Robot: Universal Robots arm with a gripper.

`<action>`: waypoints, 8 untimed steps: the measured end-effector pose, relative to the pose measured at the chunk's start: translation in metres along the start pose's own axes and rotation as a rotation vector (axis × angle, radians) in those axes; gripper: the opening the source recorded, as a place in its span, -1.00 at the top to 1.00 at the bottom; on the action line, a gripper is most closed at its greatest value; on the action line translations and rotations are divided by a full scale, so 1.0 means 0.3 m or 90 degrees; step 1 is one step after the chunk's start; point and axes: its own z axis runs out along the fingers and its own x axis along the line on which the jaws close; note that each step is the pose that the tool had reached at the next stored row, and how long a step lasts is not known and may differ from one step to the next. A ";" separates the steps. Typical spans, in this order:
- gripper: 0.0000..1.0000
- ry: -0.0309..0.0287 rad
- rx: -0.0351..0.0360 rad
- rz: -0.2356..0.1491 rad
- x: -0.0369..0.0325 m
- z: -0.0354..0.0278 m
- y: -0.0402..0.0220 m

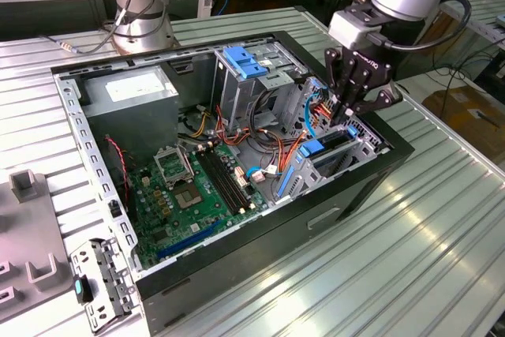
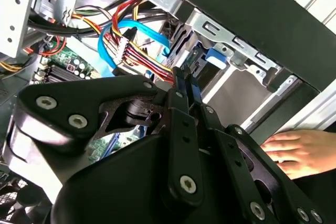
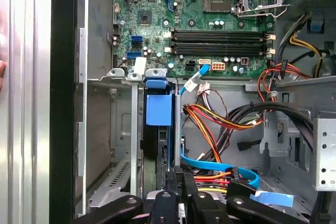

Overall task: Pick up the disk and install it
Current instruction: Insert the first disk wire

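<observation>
I have the open computer case (image 1: 371, 187) lying on the ribbed metal surface (image 1: 442, 258), with the arm reaching down into its 3 o'clock end in the exterior view. The gripper (image 1: 347, 116) sits low in the drive bay there, just above the metal rack. In both wrist views its fingers (image 2: 181, 85) are drawn close together with only a narrow slit between them, and something blue shows at the tips. I cannot tell whether they are actually pinching it. The disk (image 3: 159, 111) stands on edge in the bay slot, its blue plastic end facing up, directly ahead of the gripper (image 3: 176, 174) and close to it. In the exterior view the disk (image 1: 316, 147) is at about 3 o'clock from the green motherboard (image 1: 189, 187). A bundle of red, orange and yellow wires (image 3: 220, 121) runs just beside the bay, and a flat blue cable (image 2: 113, 35) loops near it. The grey power supply box (image 1: 130, 88) sits at the case's 10 o'clock corner, and the drive cage with a blue handle (image 1: 241, 65) at 12 o'clock. In the second wrist view a person's hand (image 2: 294, 150) lies just outside the black case wall.
</observation>
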 end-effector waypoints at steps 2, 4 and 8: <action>0.67 0.0000 -0.0001 0.003 0.006 0.002 0.000; 0.67 0.0000 -0.0002 0.005 0.012 0.006 -0.001; 0.67 0.0000 -0.0002 0.005 0.016 0.009 -0.002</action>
